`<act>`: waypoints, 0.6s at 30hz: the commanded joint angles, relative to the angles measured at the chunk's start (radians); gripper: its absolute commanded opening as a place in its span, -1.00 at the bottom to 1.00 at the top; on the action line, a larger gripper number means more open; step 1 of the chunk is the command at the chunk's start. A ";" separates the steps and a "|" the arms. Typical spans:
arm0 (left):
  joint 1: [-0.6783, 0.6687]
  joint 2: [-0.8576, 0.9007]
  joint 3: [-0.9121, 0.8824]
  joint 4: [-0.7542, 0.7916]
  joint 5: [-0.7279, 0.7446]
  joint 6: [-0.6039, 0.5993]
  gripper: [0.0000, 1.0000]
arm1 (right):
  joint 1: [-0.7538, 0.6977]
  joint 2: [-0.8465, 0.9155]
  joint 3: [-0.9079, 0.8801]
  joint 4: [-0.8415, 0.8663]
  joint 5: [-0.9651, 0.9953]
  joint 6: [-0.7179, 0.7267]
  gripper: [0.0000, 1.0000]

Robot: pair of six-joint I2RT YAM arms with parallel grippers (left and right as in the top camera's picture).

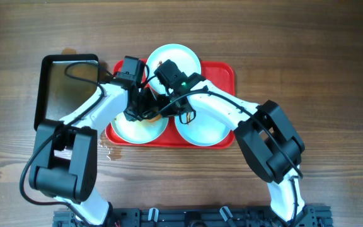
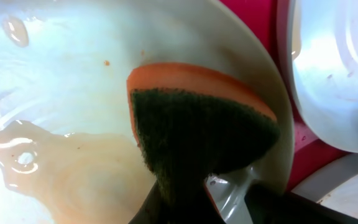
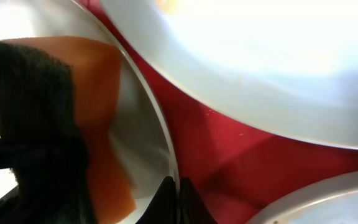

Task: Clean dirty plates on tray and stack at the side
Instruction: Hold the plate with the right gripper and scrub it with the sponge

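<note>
Starting right up close with the left gripper (image 2: 191,200): clamped shut on an orange sponge (image 2: 197,124), dark green scrubby side showing, pressed down into the near-left plate (image 2: 73,74) close to its rim. Can see a murky brownish puddle (image 2: 73,168) pooled in that plate (plus one tiny orange speck (image 2: 106,62) a bit higher up). Then spotting the right gripper (image 3: 177,200) pinched nearly closed on the rim of that same plate, just beside the sponge. Moving out a bit, got the near-right plate (image 1: 203,133) sitting just beside it on the red tray (image 1: 224,72). Further back, seeing the far plate (image 1: 175,58) poking out over the tray's back edge. Off by the tray's left end, got a dark metal pan (image 1: 68,85) lying flat on the wooden table (image 1: 320,57).
</note>
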 commanded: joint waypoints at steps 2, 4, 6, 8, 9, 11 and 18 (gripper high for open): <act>-0.034 0.075 -0.026 0.008 -0.068 -0.013 -0.92 | 0.023 0.033 0.004 0.004 -0.032 -0.023 -0.92; -0.034 0.097 -0.035 -0.002 -0.141 -0.013 -0.92 | 0.023 0.033 0.004 0.004 -0.032 -0.023 -0.91; -0.034 0.101 -0.038 -0.039 -0.259 -0.013 -0.92 | 0.023 0.033 0.004 0.001 -0.025 -0.023 -0.92; -0.034 0.101 -0.038 -0.076 -0.336 -0.014 -0.92 | 0.023 0.033 0.004 -0.005 -0.008 -0.023 -0.92; -0.034 0.101 -0.038 -0.100 -0.394 -0.039 -0.92 | 0.020 0.033 0.004 -0.008 -0.006 -0.023 -0.91; -0.034 0.101 -0.038 -0.146 -0.493 -0.091 -0.92 | 0.010 0.033 0.004 -0.019 -0.006 -0.022 -0.91; 0.035 0.101 -0.038 -0.175 -0.533 -0.091 -0.92 | -0.009 0.033 0.004 -0.041 -0.006 -0.023 -0.92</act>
